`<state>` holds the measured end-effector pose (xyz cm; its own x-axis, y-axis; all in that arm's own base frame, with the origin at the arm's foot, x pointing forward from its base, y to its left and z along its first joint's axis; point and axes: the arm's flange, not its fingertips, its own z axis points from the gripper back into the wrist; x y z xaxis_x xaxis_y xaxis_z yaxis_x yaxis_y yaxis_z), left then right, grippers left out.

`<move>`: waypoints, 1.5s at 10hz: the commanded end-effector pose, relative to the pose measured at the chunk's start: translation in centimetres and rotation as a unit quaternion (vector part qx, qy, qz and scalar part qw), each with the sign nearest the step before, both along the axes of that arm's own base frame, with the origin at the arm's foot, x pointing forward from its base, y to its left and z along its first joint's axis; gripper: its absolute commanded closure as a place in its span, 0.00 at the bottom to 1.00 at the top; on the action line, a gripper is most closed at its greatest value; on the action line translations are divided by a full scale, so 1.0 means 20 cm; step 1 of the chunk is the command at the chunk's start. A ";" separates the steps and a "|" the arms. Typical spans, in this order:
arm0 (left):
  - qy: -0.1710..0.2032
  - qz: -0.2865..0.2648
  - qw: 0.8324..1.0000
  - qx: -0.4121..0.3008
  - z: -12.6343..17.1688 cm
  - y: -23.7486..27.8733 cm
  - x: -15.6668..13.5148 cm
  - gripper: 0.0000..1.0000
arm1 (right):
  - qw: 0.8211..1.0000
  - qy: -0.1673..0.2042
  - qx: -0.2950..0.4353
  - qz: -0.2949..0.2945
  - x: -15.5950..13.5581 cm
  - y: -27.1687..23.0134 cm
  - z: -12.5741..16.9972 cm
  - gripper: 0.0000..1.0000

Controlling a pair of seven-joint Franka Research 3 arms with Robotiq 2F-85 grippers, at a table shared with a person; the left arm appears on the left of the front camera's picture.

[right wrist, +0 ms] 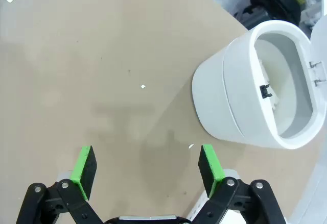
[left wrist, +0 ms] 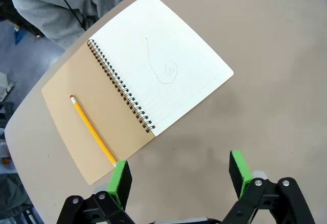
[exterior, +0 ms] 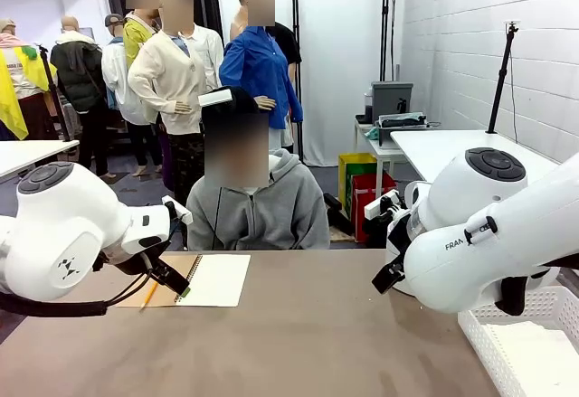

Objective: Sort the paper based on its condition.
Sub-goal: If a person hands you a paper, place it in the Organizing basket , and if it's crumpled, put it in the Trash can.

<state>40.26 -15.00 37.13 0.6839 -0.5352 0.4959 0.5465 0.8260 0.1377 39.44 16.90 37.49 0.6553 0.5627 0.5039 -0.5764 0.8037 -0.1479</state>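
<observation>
Left fingers (left wrist: pixel 121 180) are spread wide and empty, green pads hovering over the desk (left wrist: pixel 276 55) just beside the notebook (left wrist: pixel 59 94). Right fingers (right wrist: pixel 84 165) are equally released above bare tan surface. Loose paper to sort I cannot place; the sheet at hand is the lined page (left wrist: pixel 168 71), thin, flat, wire-bound. The risk as I judge it: the pads pinch that bound page and drag the whole book, or nudge the yellow pencil (left wrist: pixel 92 129) rolling off the brown card cover. Farther out sit a smooth white bin (right wrist: pixel 240 101) and a lattice-walled basket (exterior: pixel 525 343).
</observation>
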 end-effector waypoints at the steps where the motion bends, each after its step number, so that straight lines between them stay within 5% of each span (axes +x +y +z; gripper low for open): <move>1: 0.000 0.000 1.000 0.000 0.00 0.00 0.00 0.00 | 1.000 0.000 0.000 0.000 0.00 0.00 0.00 0.00; 12: 0.000 0.002 1.000 0.023 0.02 -0.02 -0.02 0.00 | 1.000 0.000 0.000 0.000 0.00 0.00 0.00 0.00; 15: 0.033 -0.017 0.999 0.008 0.14 -0.05 -0.07 0.00 | 0.998 0.055 0.011 0.028 -0.08 0.11 0.02 0.00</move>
